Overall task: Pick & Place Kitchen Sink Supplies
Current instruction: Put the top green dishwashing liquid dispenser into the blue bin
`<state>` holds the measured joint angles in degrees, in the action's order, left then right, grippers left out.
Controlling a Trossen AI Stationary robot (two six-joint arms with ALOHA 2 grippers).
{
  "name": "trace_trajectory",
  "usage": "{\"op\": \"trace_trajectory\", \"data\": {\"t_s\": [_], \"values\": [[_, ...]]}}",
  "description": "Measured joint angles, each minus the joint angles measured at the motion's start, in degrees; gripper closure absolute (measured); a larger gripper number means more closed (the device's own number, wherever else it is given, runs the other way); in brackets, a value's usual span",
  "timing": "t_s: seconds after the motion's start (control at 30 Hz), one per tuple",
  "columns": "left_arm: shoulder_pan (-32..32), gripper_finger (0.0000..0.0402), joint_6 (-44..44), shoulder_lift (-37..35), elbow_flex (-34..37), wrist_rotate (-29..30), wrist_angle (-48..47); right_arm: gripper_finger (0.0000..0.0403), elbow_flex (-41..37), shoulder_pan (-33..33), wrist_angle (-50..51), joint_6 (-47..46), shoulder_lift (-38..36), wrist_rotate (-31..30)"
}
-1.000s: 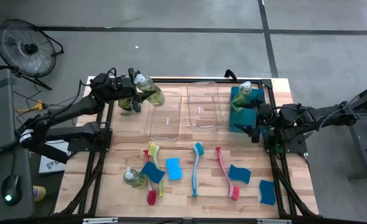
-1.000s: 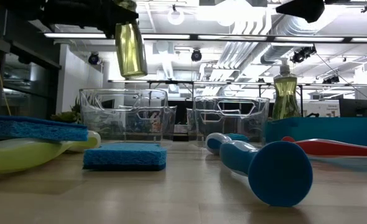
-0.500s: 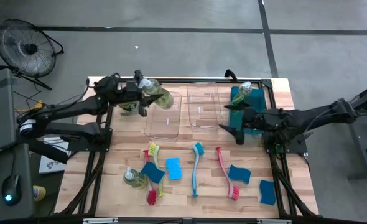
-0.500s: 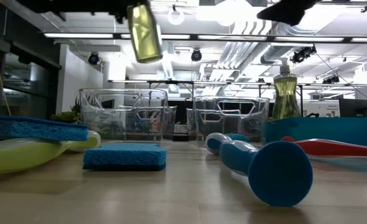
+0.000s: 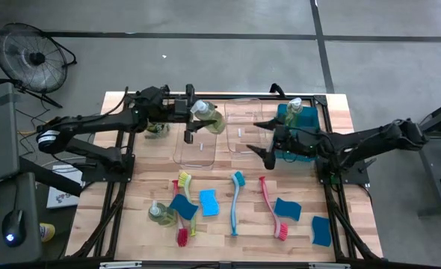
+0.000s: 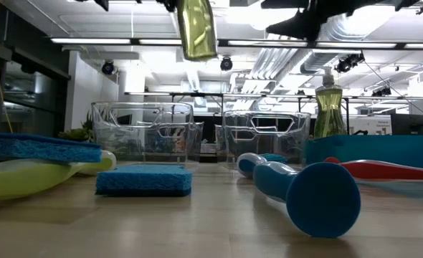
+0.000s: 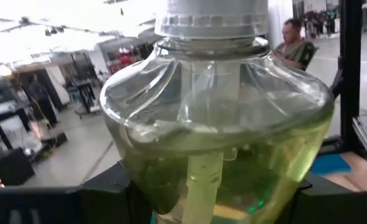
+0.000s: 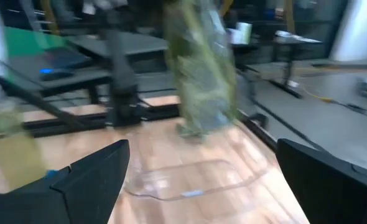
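1. The left gripper [image 5: 193, 119] is clamping a clear soap bottle [image 5: 208, 116] of yellowish-green liquid and holding it in the air above the left clear bin [image 5: 198, 138], near that bin's far edge; in the low view the bottle [image 6: 196, 29] is hanging high over the bins.
2. The left wrist view is showing the bottle [image 7: 218, 124] filling the frame between the gripper's dark fingers, white cap at the top.
3. The right gripper [image 5: 259, 137] is reaching with its fingers spread wide and empty over the right clear bin [image 5: 244, 127], just beside the teal bin [image 5: 282, 146].
4. A second soap bottle [image 5: 294, 110] is standing upright in the teal bin, visible in the low view [image 6: 328, 107] behind the teal wall.
5. Nearer the front edge of the wooden table [image 5: 228, 246], a third soap bottle [image 5: 159, 213] is standing upright beside a blue sponge [image 5: 183, 206] and a red dish brush [image 5: 182, 224].
6. Another blue sponge [image 5: 208, 202], a teal dish brush [image 5: 236, 202], a second red dish brush [image 5: 273, 209] and two more blue sponges [image 5: 288, 209] [image 5: 321, 230] are lying spread to the right.
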<state>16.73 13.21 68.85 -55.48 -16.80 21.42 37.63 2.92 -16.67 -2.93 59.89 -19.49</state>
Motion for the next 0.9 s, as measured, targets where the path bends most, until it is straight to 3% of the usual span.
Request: {"op": "trace_trajectory", "data": {"t_s": [0.2, 0.43, 0.73, 0.9], "values": [[0.0, 0.0204, 0.0, 1.96, -0.11, -1.01, 2.87, 0.0004, -0.02, -4.92, -3.69, 0.21, 2.54, 7.19], [0.09, 0.0204, -0.07, 4.23, -0.11, -2.02, 4.59, 0.0004, -0.02, -10.06, -11.01, -1.08, 6.8, 19.68], [0.11, 0.0204, 0.49, 4.26, -0.11, -2.17, 4.57, 0.0004, 2.2, -12.36, -14.03, 1.88, 12.39, 21.24], [0.11, 0.0204, 1.44, 4.25, -0.09, -2.21, 3.79, 0.0005, 2.21, -12.08, -14.87, -2.71, 13.02, 23.15]]}}
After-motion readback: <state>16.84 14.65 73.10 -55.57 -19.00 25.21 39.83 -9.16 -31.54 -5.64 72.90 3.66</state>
